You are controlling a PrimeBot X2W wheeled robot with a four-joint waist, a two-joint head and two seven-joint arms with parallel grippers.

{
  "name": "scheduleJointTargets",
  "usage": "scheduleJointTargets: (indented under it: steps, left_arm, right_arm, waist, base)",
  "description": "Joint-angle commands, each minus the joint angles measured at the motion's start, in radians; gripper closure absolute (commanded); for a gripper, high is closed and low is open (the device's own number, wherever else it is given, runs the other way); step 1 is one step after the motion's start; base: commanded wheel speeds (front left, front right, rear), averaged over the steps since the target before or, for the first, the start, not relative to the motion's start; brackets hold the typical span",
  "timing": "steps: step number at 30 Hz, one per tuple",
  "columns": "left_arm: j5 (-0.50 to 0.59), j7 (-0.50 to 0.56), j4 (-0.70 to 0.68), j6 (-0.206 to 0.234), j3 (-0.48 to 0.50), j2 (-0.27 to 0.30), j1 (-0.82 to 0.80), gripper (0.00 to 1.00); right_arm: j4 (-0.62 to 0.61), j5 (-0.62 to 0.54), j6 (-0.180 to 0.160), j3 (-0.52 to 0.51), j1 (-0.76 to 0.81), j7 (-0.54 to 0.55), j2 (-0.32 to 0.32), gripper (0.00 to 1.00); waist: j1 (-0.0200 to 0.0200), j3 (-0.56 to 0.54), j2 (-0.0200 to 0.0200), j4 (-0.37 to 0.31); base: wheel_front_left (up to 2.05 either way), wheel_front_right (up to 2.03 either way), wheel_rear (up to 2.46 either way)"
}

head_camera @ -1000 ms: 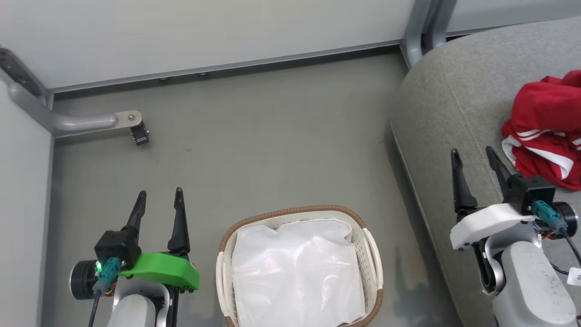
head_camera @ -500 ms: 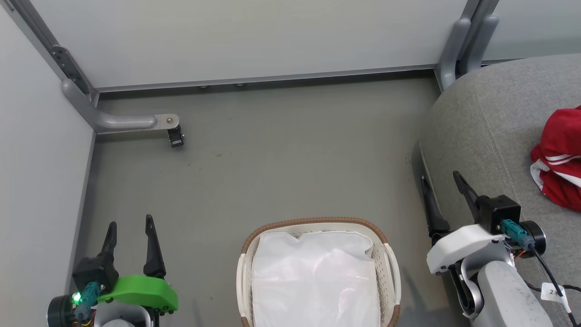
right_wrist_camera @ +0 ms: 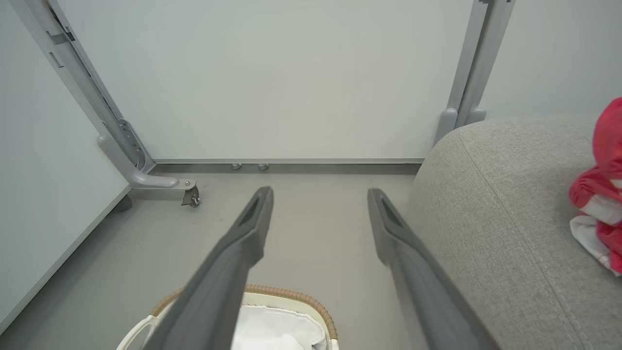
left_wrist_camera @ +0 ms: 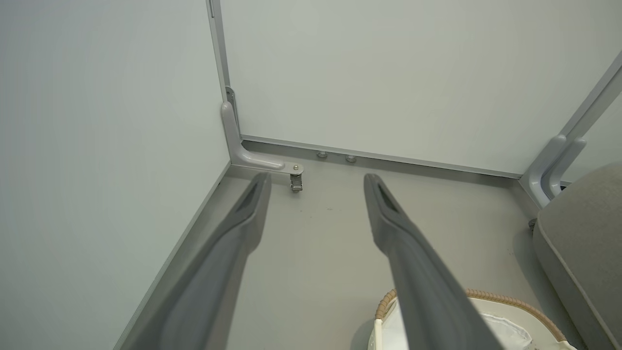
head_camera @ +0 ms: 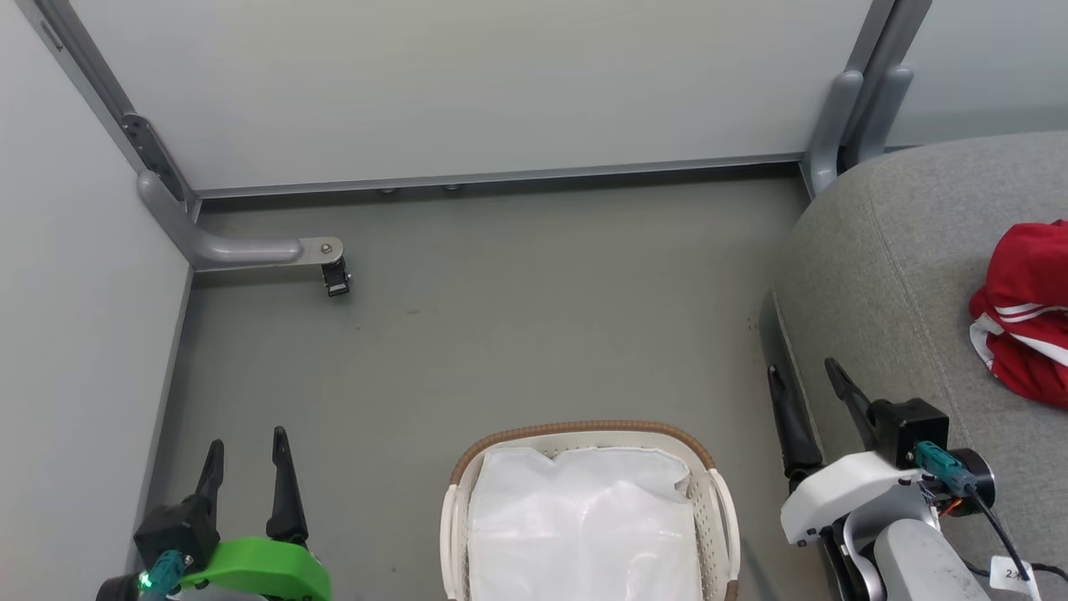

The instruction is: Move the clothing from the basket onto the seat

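While on the seat (head_camera: 884, 275), clothing (head_camera: 1022, 309); cable tag (head_camera: 1012, 573) "2".

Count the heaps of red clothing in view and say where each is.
1. The clothing lies bunched on the seat, at the head view's right edge, partly cut off. The basket has a white sheet on top; anything beneath it is hidden.

A basket (head_camera: 584, 432) stands on the floor (head_camera: 517, 334), front and centre, with a sheet (head_camera: 584, 526) lying inside it. To its right is the seat (head_camera: 901, 275), and the clothing (head_camera: 1022, 317) lies on the seat near the right edge. The left hand (head_camera: 248, 441) is left of the basket; the right hand (head_camera: 803, 368) is between basket and seat. A wall panel (head_camera: 501, 83) stands behind, a bracket (head_camera: 250, 249) in the far left corner.
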Motion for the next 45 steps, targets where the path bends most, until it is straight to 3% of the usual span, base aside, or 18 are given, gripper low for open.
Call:
scheduleJointTargets:
  steps: [1,45]
  left_arm:
    - [-0.001,0.001,0.005,0.0,0.001,-0.001,-0.001,1.0]
    - [-0.657,0.181,-0.036,-0.042,0.049,0.0,-0.041,1.0]
  right_arm:
    - [0.005,0.001,0.0,-0.001,0.001,0.0,0.002,1.0]
    - [-0.074,0.686,0.0,-0.082,0.05,0.18,0.002,1.0]
  waist:
    - [0.0,-0.001,0.0,0.0]
    - [0.0,-0.028,0.0031,-0.012]
  base:
    - [0.0,0.0,0.0]
    - [0.0,0.0,0.0]
